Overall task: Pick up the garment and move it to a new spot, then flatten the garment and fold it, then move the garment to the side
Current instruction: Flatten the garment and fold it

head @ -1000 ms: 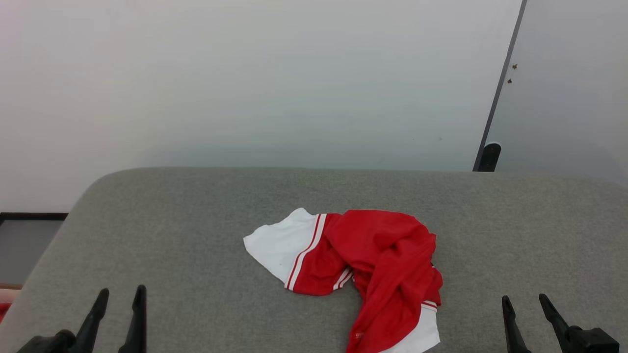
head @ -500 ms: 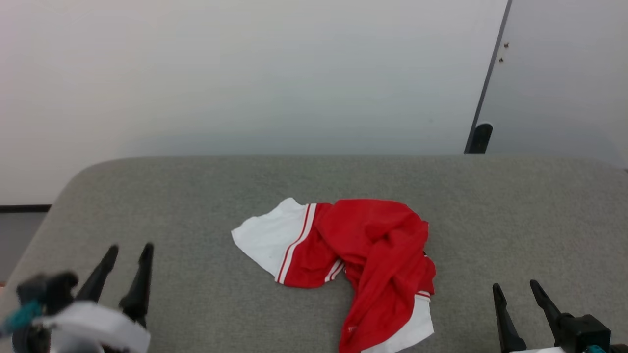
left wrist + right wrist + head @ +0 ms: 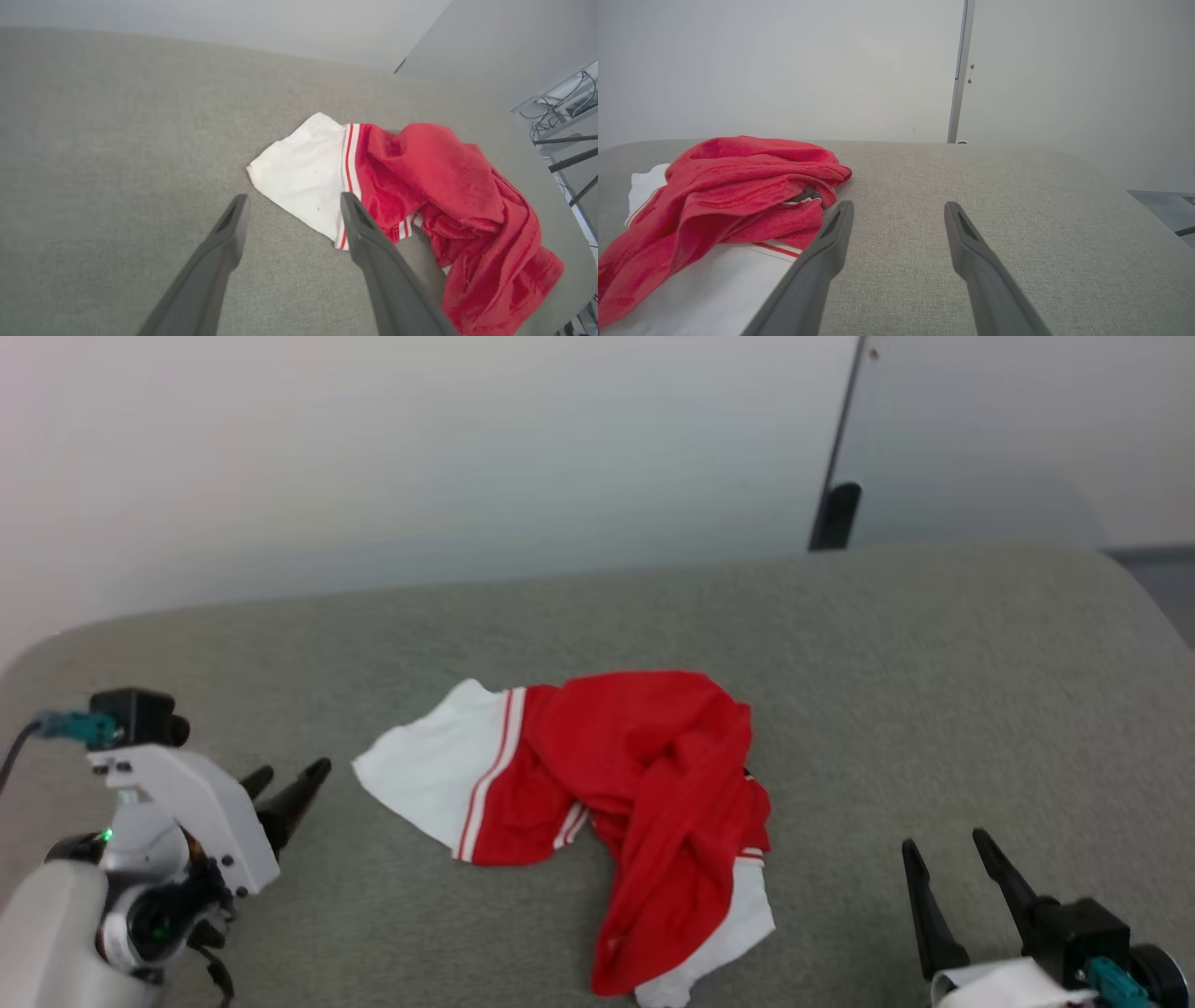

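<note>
1. left gripper (image 3: 294, 200): the fingers are wide and hold nothing. they point at the white sleeve (image 3: 303, 172), whose edge lies in line with the gap between them. in the left wrist view one finger overlaps the cloth, but i cannot tell if it touches.
2. right gripper (image 3: 944, 842): the fingers are wide too and empty. they sit low over the table (image 3: 934, 644), to the right of the shirt (image 3: 644, 775) and apart from it.
3. the shirt lies crumpled near the middle of the table. one white sleeve is spread flat toward the left gripper, the red body is bunched, and a second white end pokes out at the near edge.
4. the step in hand looks like the reach for the first pick-up; nothing is gripped yet.
5. to do it well, bring the left tips down so that one finger slides under the sleeve edge, and close there. a flat single layer gives little to bite, so a pinch straight down may slip off.
6. take enough cloth past the stripe trim; a hold on the bare hem could pull free as the heap drags.
7. the right gripper would do best on the raised red fold nearest it, which stands up and is easy to pinch.
8. lift both together so the heap hangs open and does not twist tighter.
</note>
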{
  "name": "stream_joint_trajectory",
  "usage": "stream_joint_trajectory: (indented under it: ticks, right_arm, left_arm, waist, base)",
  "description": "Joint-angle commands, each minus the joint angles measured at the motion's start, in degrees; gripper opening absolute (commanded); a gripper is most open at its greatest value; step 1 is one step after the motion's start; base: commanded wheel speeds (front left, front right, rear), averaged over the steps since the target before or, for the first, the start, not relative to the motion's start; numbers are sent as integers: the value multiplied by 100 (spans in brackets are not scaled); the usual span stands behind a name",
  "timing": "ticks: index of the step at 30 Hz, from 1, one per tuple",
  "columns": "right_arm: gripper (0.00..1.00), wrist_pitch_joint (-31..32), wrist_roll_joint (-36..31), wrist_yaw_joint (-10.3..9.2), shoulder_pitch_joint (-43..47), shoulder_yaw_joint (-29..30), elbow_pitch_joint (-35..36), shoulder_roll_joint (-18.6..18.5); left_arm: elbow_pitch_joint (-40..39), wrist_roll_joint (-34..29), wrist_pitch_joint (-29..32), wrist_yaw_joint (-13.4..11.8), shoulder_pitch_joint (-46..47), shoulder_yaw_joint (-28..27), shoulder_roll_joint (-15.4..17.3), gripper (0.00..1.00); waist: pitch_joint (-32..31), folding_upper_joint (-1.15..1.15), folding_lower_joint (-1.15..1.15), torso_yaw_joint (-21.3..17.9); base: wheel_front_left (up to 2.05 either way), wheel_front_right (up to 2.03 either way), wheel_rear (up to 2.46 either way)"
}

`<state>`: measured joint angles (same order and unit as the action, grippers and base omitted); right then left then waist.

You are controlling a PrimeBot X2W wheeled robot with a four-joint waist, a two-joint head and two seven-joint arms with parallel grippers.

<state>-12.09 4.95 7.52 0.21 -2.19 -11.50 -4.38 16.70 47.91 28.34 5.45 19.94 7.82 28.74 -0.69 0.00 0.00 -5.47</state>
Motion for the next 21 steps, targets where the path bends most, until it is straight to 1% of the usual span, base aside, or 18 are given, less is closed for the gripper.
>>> stream_joint_trajectory:
  ticks: [1, 3, 6, 9, 13, 15, 21]
  right_arm:
    - [100, -28, 25, -6, -139, -35, 34, 32]
    - [100, -46, 32, -6, -166, -41, 18, 45]
    - [100, -90, 54, -6, -266, -66, 0, 73]
    - [100, -120, 62, -6, -334, -79, -36, 89]
    - [100, -171, 67, -6, -430, -93, -76, 115]
    - [100, -203, 48, -6, -473, -110, -88, 126]
    - [100, -254, 71, -6, -598, -121, -133, 144]
  left_arm:
    - [110, 106, 327, -83, 179, 54, 38, 100]
    - [226, 212, 683, -167, 317, 116, 20, 100]
    - [394, 263, 1129, -302, 488, 214, 76, 100]
    - [541, 459, 1553, -519, 608, 234, -53, 100]
    - [589, 498, 2010, -759, 717, 338, -42, 100]
    - [600, 458, 2114, -838, 775, 376, -16, 100]
    - [799, 267, 2013, -803, 963, 525, -28, 100]
  waist:
    - [386, 0, 0, -341]
    - [504, 0, 0, -433]
    - [690, 0, 0, -573]
    - [843, 0, 0, -687]
    - [1022, 0, 0, -795]
    - [1101, 0, 0, -837]
    - [1306, 0, 0, -893]
  base:
    - [0, 0, 0]
    - [0, 0, 0]
    - [0, 0, 0]
    - [0, 0, 0]
    - [0, 0, 0]
    - [0, 0, 0]
    - [0, 0, 0]
